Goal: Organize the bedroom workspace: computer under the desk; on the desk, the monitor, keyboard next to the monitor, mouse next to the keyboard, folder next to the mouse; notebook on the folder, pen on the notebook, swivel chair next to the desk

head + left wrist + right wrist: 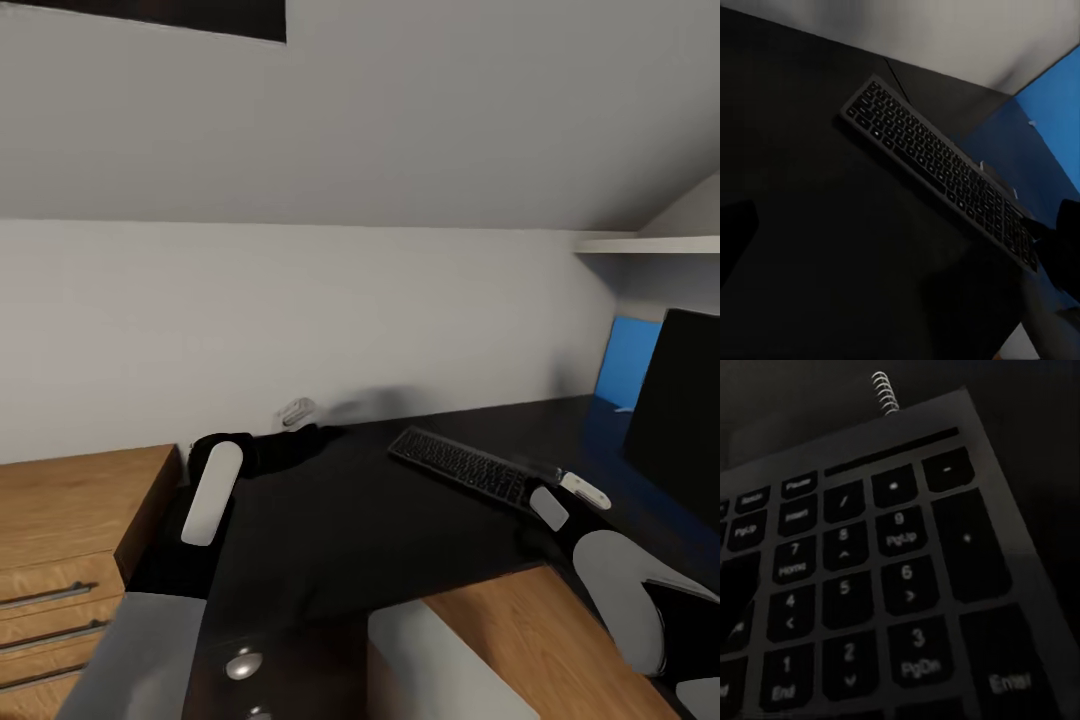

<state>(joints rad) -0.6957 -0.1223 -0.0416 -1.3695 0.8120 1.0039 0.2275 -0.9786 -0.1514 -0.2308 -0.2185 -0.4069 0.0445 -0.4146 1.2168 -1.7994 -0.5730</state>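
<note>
Reaching at the keyboard's (462, 466) near end on the desk (340, 530), probably to reposition it; right pincer's (570, 490) opening cannot be told.

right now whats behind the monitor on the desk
A blue folder shows past the edge of the monitor, standing near the wall. The black screen covers the rest of it and whatever else is back there on the desk.

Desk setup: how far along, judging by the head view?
Looks done: monitor stands on the desk, and keyboard lies on the desktop beside it. In hand: the right arm reaches to the keyboard's near end, its wrist camera close over the numpad, so placement may still be under way. Left: the blue folder leans behind the monitor, not flat; mouse, notebook stack, pen and chair remain.
</note>
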